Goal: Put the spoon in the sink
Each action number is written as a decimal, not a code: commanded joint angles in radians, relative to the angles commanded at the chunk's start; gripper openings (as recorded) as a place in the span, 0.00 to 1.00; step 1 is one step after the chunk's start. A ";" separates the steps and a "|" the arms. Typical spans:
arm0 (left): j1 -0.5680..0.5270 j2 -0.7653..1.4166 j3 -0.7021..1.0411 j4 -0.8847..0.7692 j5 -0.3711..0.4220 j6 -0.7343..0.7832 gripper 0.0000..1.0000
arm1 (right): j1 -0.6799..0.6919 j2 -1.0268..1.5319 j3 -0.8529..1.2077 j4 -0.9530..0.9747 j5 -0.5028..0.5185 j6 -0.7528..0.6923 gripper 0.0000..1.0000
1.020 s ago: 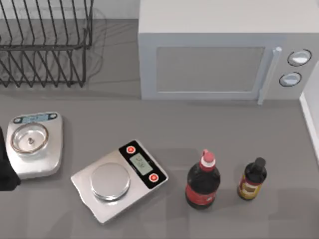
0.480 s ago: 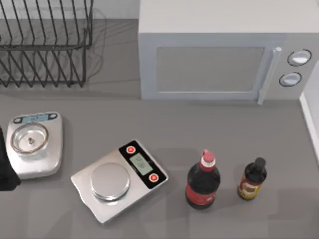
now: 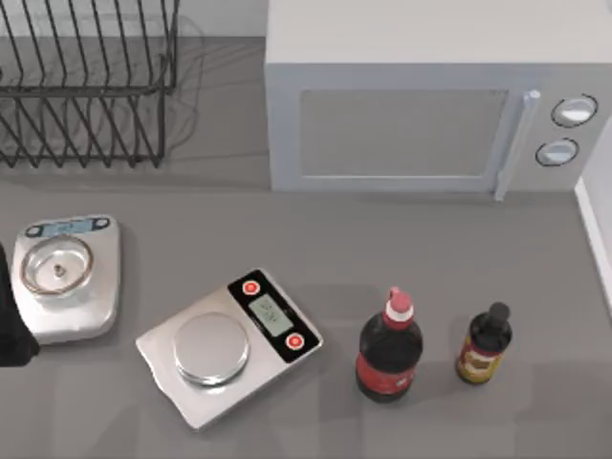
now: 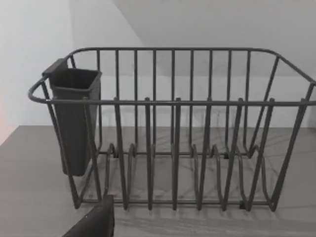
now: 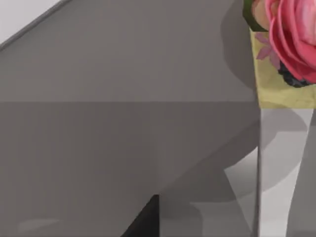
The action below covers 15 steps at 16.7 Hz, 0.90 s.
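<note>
Left tool [image 4: 94, 223] parked off the 9 o'clock edge of the worktop [image 3: 430, 249], its arm [image 3: 10, 335] a dark lump there; wide or narrow, cannot tell. Faces the wire dish rack [image 4: 173, 101] at 11 o'clock, with a dark cutlery cup [image 4: 74, 118] hung inside one end of the rack. Just beside that arm, toward 3 o'clock, a small scale [image 3: 96, 306] carrying a shallow metal bowl; further toward 4 o'clock, a flat scale [image 3: 277, 320] lying askew. Right tool [image 5: 145, 222] seen as a dark sliver over bare grey surface, near a flowered box [image 5: 276, 84]; state likewise impossible to tell. Outward again: a microwave [image 3: 402, 124] at 1 o'clock with its door closed, a cola bottle [image 3: 389, 359] and a smaller sauce bottle [image 3: 483, 349] upright at 5 o'clock, near each other but apart. As for the spoon and the sink, cannot tell where either lies from these views, so probably the search step, nothing yet taken up. Judging by the kind of thing: light, stiff, smooth and likely slippery, lying low against whatever carries it. Best pinched across the narrow handle near the middle, not on the curved bowl, and squeezed firmly enough to stop it swivelling
</note>
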 joint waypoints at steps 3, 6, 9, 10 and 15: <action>0.000 0.000 0.000 0.000 0.000 0.000 1.00 | -0.001 -0.023 0.057 -0.072 0.000 -0.001 0.00; 0.000 0.000 0.000 0.000 0.000 0.000 1.00 | -0.001 -0.073 0.146 -0.236 0.000 -0.004 0.00; 0.000 0.000 0.000 0.000 0.000 0.000 1.00 | -0.004 -0.130 0.237 -0.396 0.000 -0.005 0.00; 0.000 0.000 0.000 0.000 0.000 0.000 1.00 | -0.005 -0.148 0.261 -0.429 0.000 -0.006 0.00; 0.000 0.000 0.000 0.000 0.000 0.000 1.00 | -0.005 -0.175 0.290 -0.465 0.000 -0.008 0.00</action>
